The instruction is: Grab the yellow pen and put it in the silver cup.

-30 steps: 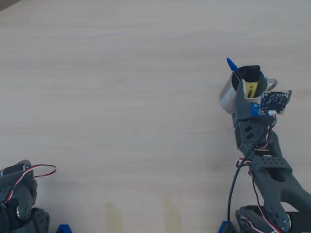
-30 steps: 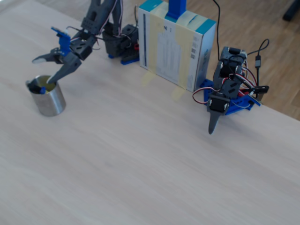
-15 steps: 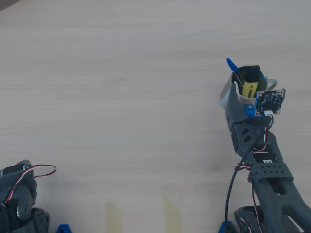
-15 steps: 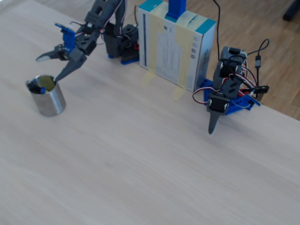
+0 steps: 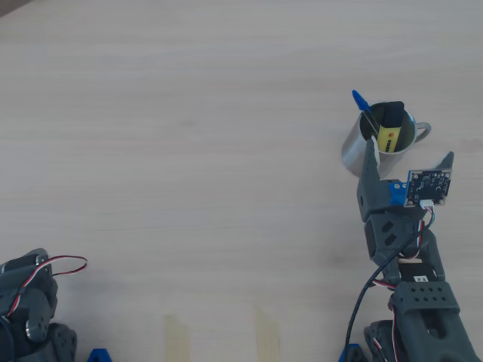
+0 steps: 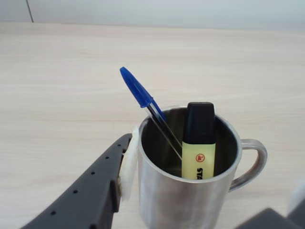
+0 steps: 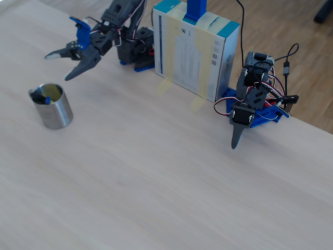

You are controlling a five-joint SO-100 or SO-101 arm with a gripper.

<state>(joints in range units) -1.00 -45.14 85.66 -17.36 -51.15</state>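
The silver cup (image 5: pixel 361 151) stands upright on the table, handle to the right in the overhead view. The yellow pen (image 5: pixel 389 130) stands inside it, black cap up, and is clear in the wrist view (image 6: pixel 198 152). A thin blue pen (image 6: pixel 141 92) leans in the cup (image 6: pixel 186 200) too. My gripper (image 5: pixel 409 161) is open and empty, just on the near side of the cup. In the wrist view its left finger (image 6: pixel 90 200) lies beside the cup's left wall. In the fixed view the gripper (image 7: pixel 59 66) hangs above and behind the cup (image 7: pixel 54 112).
A second arm (image 7: pixel 251 104) rests to the right in the fixed view, finger pointing down; it shows at the lower left in the overhead view (image 5: pixel 26 302). A white and blue box (image 7: pixel 195 52) stands between the arms. Two tape strips (image 5: pixel 175 335) lie near the front edge.
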